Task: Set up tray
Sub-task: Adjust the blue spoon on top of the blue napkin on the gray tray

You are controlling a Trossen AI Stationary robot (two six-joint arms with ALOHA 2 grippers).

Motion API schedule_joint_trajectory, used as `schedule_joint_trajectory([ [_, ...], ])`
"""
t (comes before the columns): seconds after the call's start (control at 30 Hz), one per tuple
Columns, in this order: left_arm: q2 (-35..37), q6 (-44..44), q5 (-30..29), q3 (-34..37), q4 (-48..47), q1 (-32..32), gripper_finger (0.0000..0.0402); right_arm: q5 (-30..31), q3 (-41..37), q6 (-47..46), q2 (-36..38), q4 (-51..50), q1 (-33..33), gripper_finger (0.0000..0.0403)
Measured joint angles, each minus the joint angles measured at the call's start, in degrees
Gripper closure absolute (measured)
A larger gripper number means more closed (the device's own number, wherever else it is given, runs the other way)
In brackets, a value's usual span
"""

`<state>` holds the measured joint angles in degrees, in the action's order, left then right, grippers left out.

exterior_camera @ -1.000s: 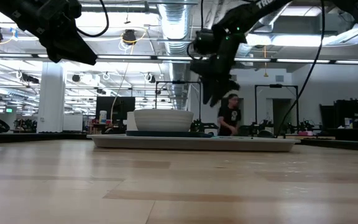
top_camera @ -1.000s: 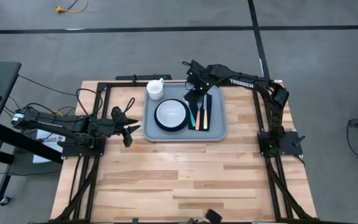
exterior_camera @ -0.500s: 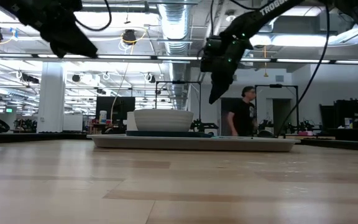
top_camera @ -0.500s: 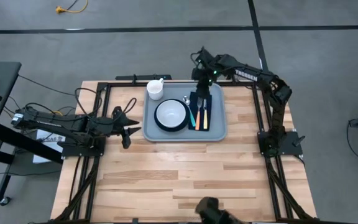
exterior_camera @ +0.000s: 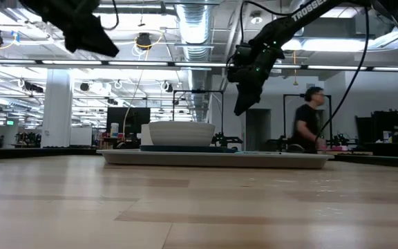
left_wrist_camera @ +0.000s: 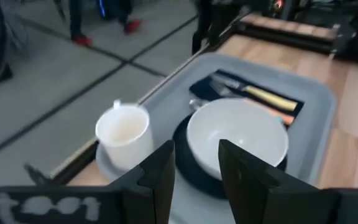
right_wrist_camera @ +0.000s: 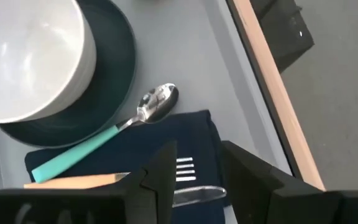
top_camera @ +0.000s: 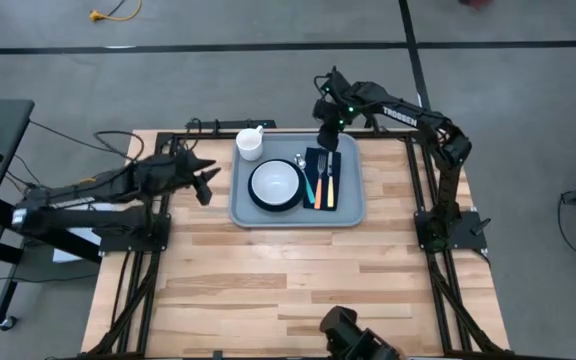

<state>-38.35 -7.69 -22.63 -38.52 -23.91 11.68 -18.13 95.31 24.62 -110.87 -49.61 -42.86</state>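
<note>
The grey-blue tray (top_camera: 349,206) lies flat on the far half of the wooden table. On it stand a white mug (top_camera: 251,143) and a white bowl (top_camera: 275,182) on a dark teal plate (right_wrist_camera: 114,68). A navy napkin (right_wrist_camera: 135,146) on the tray carries a teal-handled spoon (right_wrist_camera: 157,99), an orange-handled fork (top_camera: 319,186) and a knife (top_camera: 331,178). My left gripper (top_camera: 206,178) hangs open in the air just left of the tray, pointing at the mug (left_wrist_camera: 126,130). My right gripper (top_camera: 328,135) is open above the napkin's far end, with nothing between its fingers.
Black frame rails (top_camera: 168,150) run along the table's left, right and far sides. Bare wood (top_camera: 298,280) fills the near half. A dark object (top_camera: 353,335) sits at the near edge. A person (exterior_camera: 309,117) walks in the room beyond the table.
My left gripper has swung up and toward the table's far edge, coming level with the mug and bowl. My right gripper has drawn back from over the napkin toward the far right of the tray and rolled about its axis. The tray and its contents have stayed put.
</note>
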Motion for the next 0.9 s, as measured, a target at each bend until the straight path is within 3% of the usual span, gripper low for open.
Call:
schedule_joint_trajectory([
  [0.2,0.1,2.0,17.9,0.4,-1.9,13.7,0.0287,-0.9,0.0,4.1,0.0,0.7,1.3,0.0285],
  [0.3,0.1,3.9,23.0,0.4,-0.1,17.2,0.0287,-2.3,0.0,7.6,0.0,1.2,0.8,0.0285],
  [0.5,0.1,5.7,23.8,0.4,4.2,20.3,0.0287,-7.2,4.6,10.0,-7.2,3.0,-1.6,0.0285],
  [0.7,0.1,5.7,23.8,0.4,6.8,21.7,0.0287,-6.1,14.7,14.1,-18.6,-12.0,-2.2,0.0285],
  [0.9,0.1,7.3,23.9,0.4,6.9,21.7,0.0287,-7.4,17.2,14.5,-20.7,-16.4,-1.1,0.0285],
])
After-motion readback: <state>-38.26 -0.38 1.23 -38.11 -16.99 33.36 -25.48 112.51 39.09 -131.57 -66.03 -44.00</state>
